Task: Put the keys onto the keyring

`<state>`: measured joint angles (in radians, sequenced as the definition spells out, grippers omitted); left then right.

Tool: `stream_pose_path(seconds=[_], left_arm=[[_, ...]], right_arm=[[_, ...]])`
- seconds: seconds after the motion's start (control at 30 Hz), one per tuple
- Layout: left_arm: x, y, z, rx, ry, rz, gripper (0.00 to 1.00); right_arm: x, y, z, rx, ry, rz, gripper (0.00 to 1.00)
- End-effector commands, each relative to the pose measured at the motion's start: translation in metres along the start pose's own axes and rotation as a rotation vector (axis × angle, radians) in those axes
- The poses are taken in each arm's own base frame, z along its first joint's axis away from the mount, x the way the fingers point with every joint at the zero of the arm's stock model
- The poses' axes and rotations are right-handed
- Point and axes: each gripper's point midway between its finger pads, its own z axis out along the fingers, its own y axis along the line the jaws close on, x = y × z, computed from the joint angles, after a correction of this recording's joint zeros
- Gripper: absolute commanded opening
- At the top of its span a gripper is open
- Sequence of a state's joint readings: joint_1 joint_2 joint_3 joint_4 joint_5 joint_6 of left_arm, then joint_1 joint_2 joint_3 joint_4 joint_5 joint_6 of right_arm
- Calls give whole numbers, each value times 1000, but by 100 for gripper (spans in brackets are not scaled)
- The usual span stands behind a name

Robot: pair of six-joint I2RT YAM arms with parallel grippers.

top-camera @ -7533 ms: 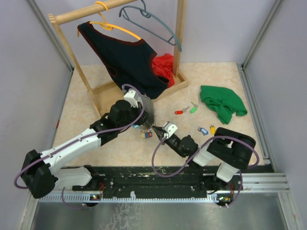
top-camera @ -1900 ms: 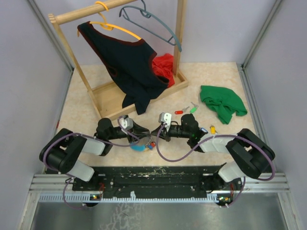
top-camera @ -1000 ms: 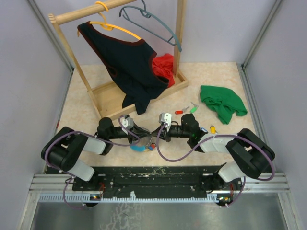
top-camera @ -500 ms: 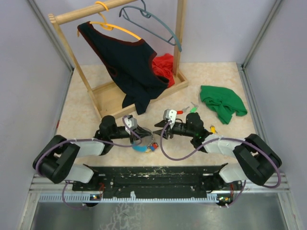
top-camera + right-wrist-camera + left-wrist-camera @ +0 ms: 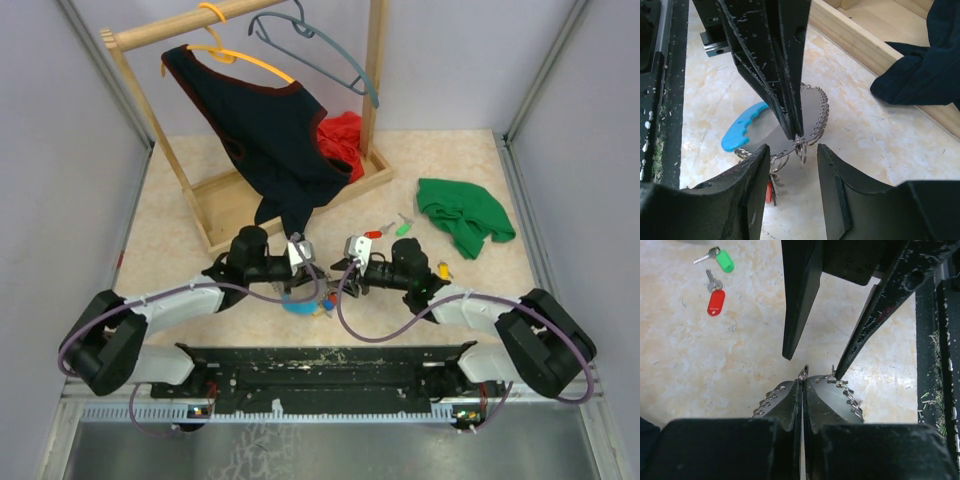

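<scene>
Right wrist view: the keyring (image 5: 742,134) is held low over the worktop (image 5: 880,145), near the middle of its near edge, with a small wire ring of it clenched in the left gripper (image 5: 796,135). The right gripper (image 5: 792,152) is spread, its jaws set either side of that ring with no key between them. A few hung keys (image 5: 769,191) are seen dangling below. A red key (image 5: 372,234), a green key (image 5: 403,227) and a yellow key (image 5: 443,268) are left loose toward the right edge, so the task is judged only partly done.
</scene>
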<state>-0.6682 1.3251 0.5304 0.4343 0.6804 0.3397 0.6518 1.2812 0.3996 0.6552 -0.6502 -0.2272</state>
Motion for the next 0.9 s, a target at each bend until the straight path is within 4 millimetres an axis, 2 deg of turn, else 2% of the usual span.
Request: stream_pose_path(seconds=[0.0,0.17,0.33,0.47,0.87], left_arm=[[-1,6,-3,-45,124,43,0],[-4,6,-5,-50,230,58,0],[-11,6,-7,-55,267,95,0],[-17,2,-7,-38,245,110,0],[-21,-1,-4,-23,223,113,0]], right_arm=[[-22,-1,-3,-24,-58,-123,43],[-23,-3,-4,-16,-58,-167,39],[-29,-1,2,-47,-91,-176,25],[-30,-1,7,-67,-100,-175,17],[-28,-2,13,-86,-109,-167,18]])
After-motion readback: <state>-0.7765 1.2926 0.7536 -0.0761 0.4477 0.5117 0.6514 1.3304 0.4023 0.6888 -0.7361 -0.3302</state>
